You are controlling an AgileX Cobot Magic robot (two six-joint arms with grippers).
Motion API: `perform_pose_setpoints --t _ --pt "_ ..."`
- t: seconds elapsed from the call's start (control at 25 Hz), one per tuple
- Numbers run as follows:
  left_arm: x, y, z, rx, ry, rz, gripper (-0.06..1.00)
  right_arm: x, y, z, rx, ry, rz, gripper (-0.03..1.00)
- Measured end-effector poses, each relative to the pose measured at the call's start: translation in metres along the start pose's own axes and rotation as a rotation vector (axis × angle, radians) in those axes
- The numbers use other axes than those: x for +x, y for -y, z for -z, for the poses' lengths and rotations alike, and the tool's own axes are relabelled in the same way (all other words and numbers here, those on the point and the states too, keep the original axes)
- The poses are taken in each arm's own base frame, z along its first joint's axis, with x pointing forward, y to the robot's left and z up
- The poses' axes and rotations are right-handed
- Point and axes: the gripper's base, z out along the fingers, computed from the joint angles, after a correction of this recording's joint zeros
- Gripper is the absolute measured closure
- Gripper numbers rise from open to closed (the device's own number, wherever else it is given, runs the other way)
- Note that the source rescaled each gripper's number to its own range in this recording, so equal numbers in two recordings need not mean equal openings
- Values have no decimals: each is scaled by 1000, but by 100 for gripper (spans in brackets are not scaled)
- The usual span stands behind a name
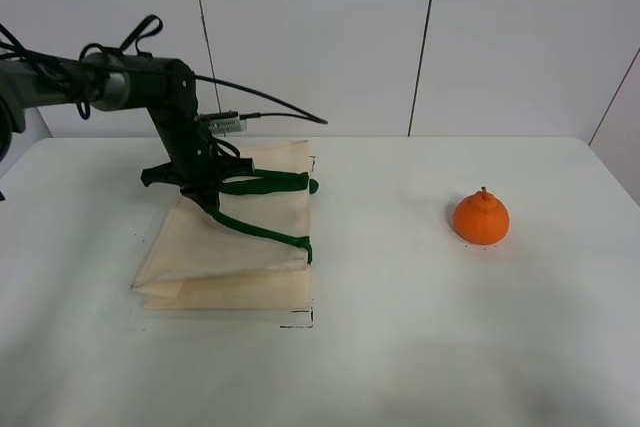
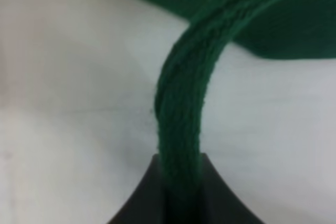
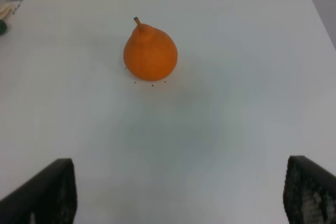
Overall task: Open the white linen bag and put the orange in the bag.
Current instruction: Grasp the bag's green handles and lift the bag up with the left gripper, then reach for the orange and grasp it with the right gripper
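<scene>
The white linen bag [image 1: 230, 257] lies on the left of the table. My left gripper [image 1: 205, 202] is shut on one dark green strap handle [image 1: 270, 235] and holds it up over the bag; the other handle [image 1: 268, 184] lies across the cloth. In the left wrist view the strap [image 2: 181, 108] runs into my closed left gripper [image 2: 181, 184]. The orange [image 1: 481, 218] stands on the table, right of centre, far from the bag. In the right wrist view it [image 3: 150, 53] sits ahead of my open, empty right gripper [image 3: 181, 190].
The white table [image 1: 400, 347] has walls behind it and its right edge lies beyond the orange. Cables loop over the left arm [image 1: 110, 82]. A corner of the bag [image 3: 8, 9] shows at the side of the right wrist view.
</scene>
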Motion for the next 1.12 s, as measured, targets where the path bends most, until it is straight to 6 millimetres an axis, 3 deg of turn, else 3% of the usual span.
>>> perform_pose_setpoints --t 0.32,0.44,0.64,0.76,0.92,1.12 --pt "-4 1 137 75 207 -31 94 0 0 0 0 0 0 11" --pt "6 -1 189 118 305 -61 94 0 0 0 0 0 0 11" --pt "29 -5 249 189 419 -88 94 0 0 0 -1 0 -1 11" --pt "37 -8 264 196 444 -97 94 0 0 0 -1 0 -1 11" --pt "43 -8 264 208 383 -116 94 -2 0 -2 -2 -11 2 5" --pt "45 -5 266 236 372 -143 94 -34 -3 -30 -19 -138 29 -3"
